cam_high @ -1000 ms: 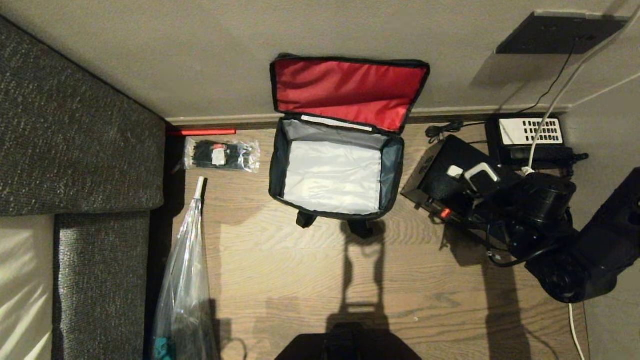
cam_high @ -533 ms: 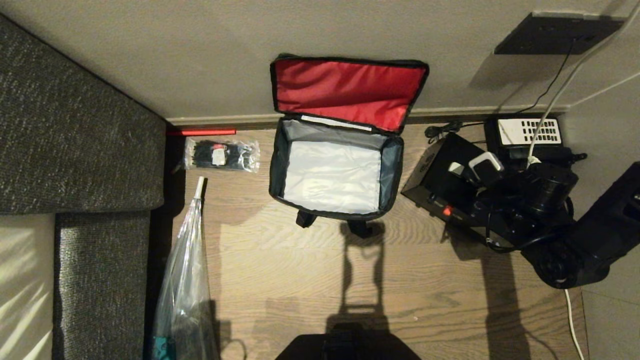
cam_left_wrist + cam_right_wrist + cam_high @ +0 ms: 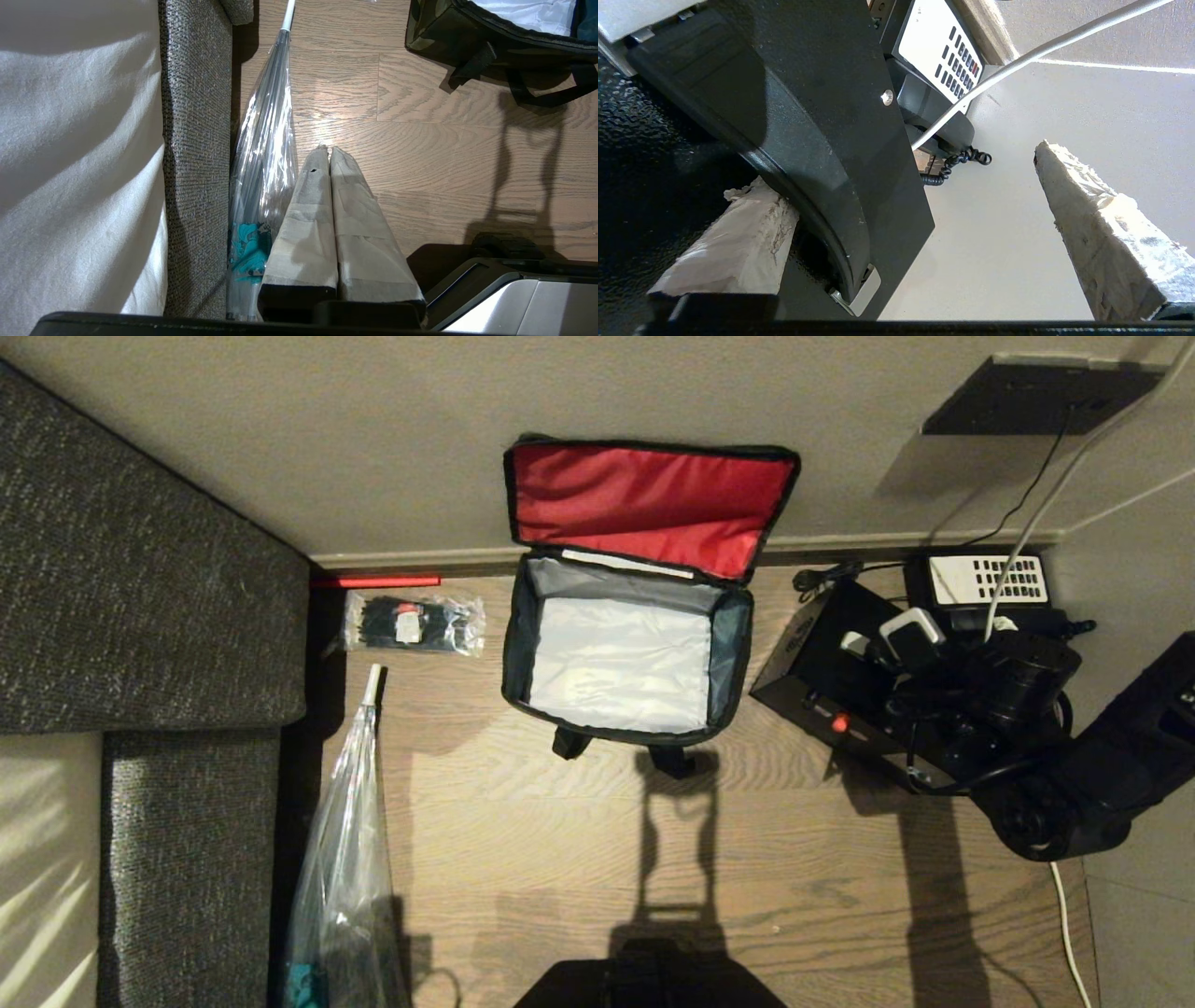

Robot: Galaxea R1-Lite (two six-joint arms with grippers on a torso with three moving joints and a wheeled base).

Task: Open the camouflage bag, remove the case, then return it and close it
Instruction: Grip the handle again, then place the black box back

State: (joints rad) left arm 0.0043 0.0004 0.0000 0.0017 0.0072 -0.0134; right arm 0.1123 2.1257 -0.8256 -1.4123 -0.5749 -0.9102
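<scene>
The camouflage bag (image 3: 516, 644) stands open on the wooden floor, its red-lined lid (image 3: 644, 504) leaning back against the wall and its pale interior empty. Its camouflage side (image 3: 439, 28) also shows in the left wrist view. The black case (image 3: 808, 677) lies on the floor just right of the bag, its red knob (image 3: 840, 721) facing me. My right gripper (image 3: 882, 637) is open over the case's far end. In the right wrist view the case (image 3: 822, 116) stands between the jaws, with one finger (image 3: 738, 242) behind it and the other (image 3: 1101, 224) well apart. My left gripper (image 3: 327, 149) hangs shut and empty.
A black telephone (image 3: 990, 583) with a white keypad sits against the wall right behind the case, with a white cable (image 3: 1046, 513) over it. A clear packet of black ties (image 3: 414, 623) and a wrapped umbrella (image 3: 350, 840) lie left of the bag, beside a grey sofa (image 3: 140, 597).
My right gripper has moved a little toward the wall and the telephone along the case, still open. The bag and the left arm have not moved.
</scene>
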